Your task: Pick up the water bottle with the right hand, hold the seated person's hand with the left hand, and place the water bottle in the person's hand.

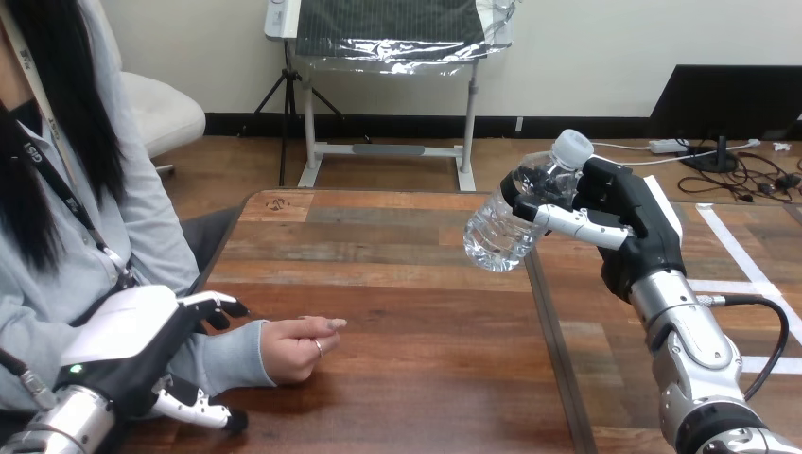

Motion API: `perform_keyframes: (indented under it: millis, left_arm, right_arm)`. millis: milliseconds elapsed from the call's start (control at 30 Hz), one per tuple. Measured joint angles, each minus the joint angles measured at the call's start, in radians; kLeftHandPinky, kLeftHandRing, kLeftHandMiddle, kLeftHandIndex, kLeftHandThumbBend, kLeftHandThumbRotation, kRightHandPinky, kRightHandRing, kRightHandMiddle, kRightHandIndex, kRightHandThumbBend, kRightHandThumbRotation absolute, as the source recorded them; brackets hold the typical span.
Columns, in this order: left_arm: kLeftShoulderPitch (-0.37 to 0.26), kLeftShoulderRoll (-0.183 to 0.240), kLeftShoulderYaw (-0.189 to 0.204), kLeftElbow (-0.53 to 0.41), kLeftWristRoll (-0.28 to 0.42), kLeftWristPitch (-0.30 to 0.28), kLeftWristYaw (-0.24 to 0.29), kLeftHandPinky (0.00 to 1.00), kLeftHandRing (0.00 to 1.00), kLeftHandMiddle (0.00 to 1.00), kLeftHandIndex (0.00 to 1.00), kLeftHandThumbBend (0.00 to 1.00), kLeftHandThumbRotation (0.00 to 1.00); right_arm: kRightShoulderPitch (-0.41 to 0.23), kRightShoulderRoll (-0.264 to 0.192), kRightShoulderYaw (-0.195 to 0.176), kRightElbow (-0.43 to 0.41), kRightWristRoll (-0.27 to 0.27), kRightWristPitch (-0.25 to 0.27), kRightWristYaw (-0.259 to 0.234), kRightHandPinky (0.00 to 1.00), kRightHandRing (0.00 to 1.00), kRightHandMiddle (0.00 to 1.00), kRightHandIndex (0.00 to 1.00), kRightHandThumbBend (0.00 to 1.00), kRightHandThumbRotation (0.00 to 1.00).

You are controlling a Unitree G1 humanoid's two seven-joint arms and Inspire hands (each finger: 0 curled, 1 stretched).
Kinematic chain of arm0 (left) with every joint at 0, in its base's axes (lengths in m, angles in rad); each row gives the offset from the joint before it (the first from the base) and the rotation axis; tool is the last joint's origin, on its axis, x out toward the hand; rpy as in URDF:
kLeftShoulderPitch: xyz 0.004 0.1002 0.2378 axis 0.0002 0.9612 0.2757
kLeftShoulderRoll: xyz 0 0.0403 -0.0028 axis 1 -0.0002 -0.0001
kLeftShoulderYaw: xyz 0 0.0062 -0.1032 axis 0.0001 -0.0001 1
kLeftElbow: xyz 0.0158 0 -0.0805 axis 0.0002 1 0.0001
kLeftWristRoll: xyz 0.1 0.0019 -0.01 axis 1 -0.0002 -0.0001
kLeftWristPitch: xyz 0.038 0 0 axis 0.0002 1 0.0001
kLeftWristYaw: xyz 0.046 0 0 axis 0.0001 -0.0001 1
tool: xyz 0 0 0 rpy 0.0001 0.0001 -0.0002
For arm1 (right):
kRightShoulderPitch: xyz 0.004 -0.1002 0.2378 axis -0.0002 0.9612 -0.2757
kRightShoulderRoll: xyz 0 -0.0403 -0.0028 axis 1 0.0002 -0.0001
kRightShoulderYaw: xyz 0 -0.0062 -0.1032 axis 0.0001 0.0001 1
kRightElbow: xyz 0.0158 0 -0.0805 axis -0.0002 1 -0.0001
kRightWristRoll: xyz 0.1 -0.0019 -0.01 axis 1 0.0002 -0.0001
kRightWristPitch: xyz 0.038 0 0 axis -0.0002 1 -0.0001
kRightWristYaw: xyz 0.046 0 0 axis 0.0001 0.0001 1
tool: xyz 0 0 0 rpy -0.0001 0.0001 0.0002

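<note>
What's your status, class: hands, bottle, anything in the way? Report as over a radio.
Right hand shut on water bottle, lifted over table. Left hand open at person's sleeve. Person's hand curled on table. Nothing in between.

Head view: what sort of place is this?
Probably an indoor test bench for robot-to-person handovers: a wooden table, the person's hand resting on it at the left, and the robot's right hand holding a water bottle tilted above it.

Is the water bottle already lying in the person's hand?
No, the right hand grips the water bottle above the table, apart from the person's hand.
</note>
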Motion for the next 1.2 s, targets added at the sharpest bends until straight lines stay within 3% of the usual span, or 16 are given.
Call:
perform_keyframes:
  millis: [733, 1200]
  left_arm:
    - [-0.064, 0.026, -0.067, 0.081, 0.005, -0.026, 0.019, 0.62, 0.68, 0.72, 0.75, 1.0, 0.24]
    - [-0.082, 0.04, -0.093, 0.091, 0.004, -0.028, 0.019, 0.55, 0.57, 0.6, 0.63, 1.0, 0.17]
  right_arm:
    - [0.024, -0.002, -0.004, -0.02, 0.01, -0.013, 0.016, 0.31, 0.36, 0.43, 0.44, 0.92, 0.0]
    - [0.036, -0.007, -0.006, -0.056, 0.027, -0.018, 0.028, 0.31, 0.36, 0.42, 0.43, 0.94, 0.0]
